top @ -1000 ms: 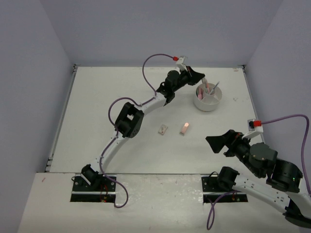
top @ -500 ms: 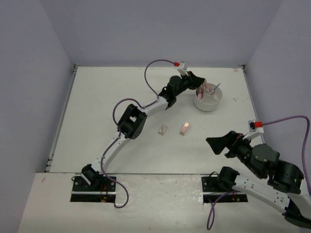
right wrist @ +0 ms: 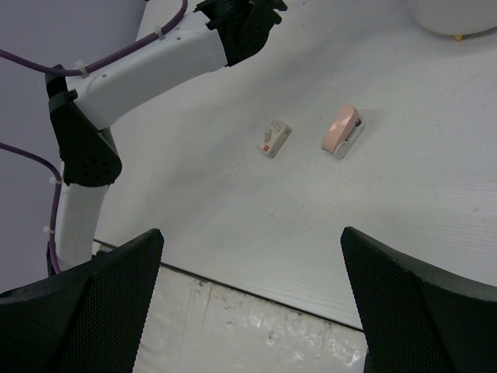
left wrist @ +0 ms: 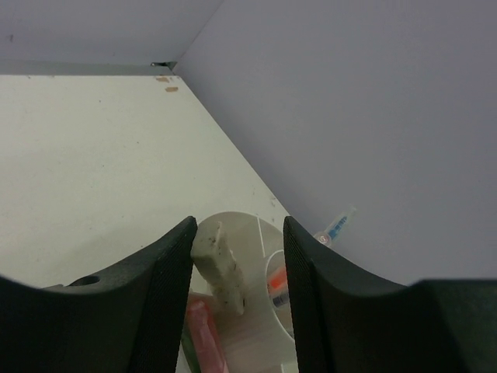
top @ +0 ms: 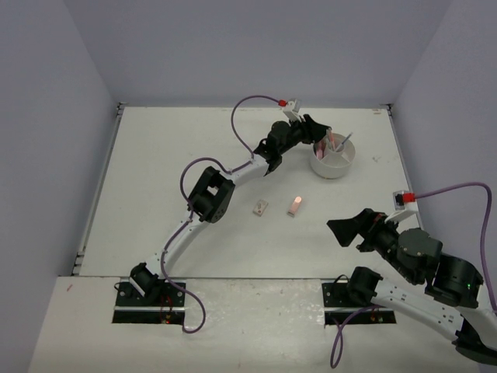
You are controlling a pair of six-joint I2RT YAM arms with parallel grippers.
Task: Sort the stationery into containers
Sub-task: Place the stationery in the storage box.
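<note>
The white round tub stands at the back right, with pens sticking out of it. My left gripper hangs over the tub's left side. In the left wrist view its jaws stand apart. A whitish speckled eraser block leans against the left finger, clear of the right one, above the tub. A reddish item lies below it. A pink stapler and a small tan block lie mid-table. My right gripper is open and empty, above the table's front right.
The right wrist view shows the pink stapler, the tan block, the left arm's white links and the tub's underside. A blue-marked pen tip pokes past the tub toward the wall. Walls enclose the table.
My left gripper has come down onto the tub's left side, then held still. My right arm has shifted slightly left.
</note>
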